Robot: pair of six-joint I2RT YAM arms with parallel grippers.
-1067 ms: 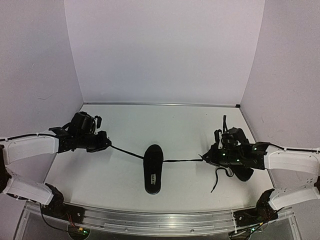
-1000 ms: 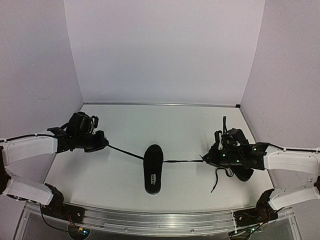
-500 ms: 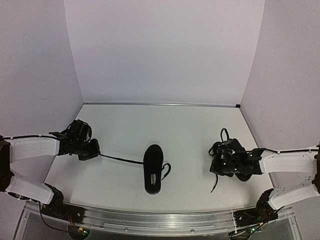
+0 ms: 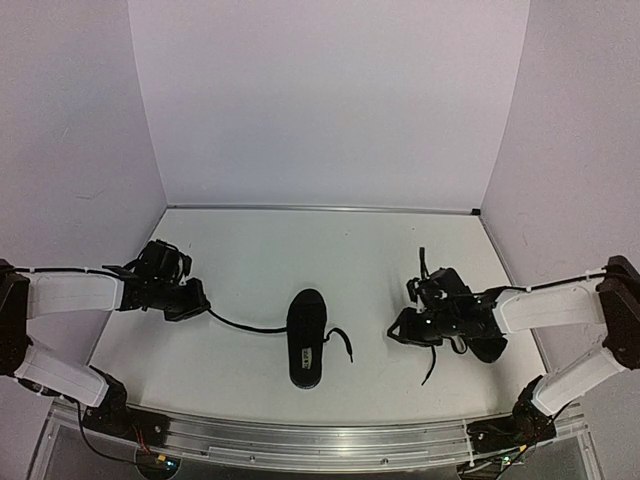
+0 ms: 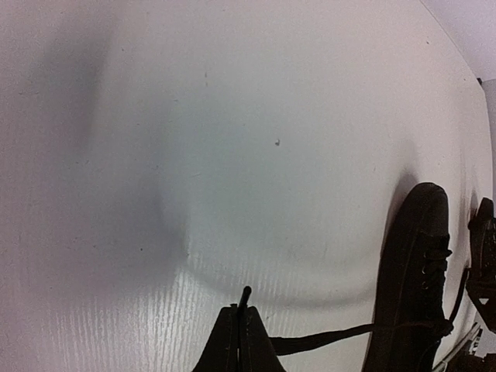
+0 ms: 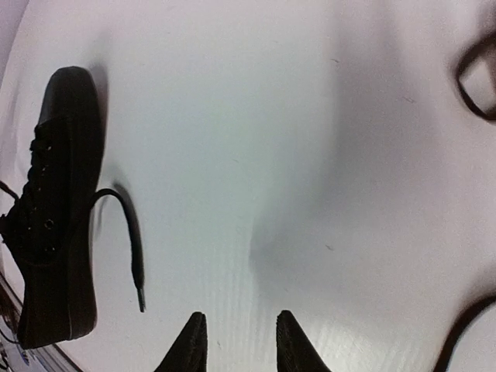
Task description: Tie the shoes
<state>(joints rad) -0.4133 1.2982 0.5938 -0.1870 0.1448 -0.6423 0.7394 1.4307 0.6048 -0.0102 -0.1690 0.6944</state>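
Observation:
One black shoe lies toe-away in the middle of the table; it also shows in the left wrist view and the right wrist view. My left gripper is shut on the end of its left lace, which sags across the table; in the left wrist view the gripper pinches the lace tip. The shoe's right lace lies loose and curled beside it. My right gripper is open and empty, right of that lace. The second shoe is mostly hidden behind my right arm.
The second shoe's loose laces trail on the table at the right and show at the right edge of the right wrist view. White walls close in the table on three sides. A metal rail runs along the near edge.
My right gripper has opened and let go of the right lace, which fell slack beside the shoe; the gripper then moved left. My left gripper kept its lace, now slack.

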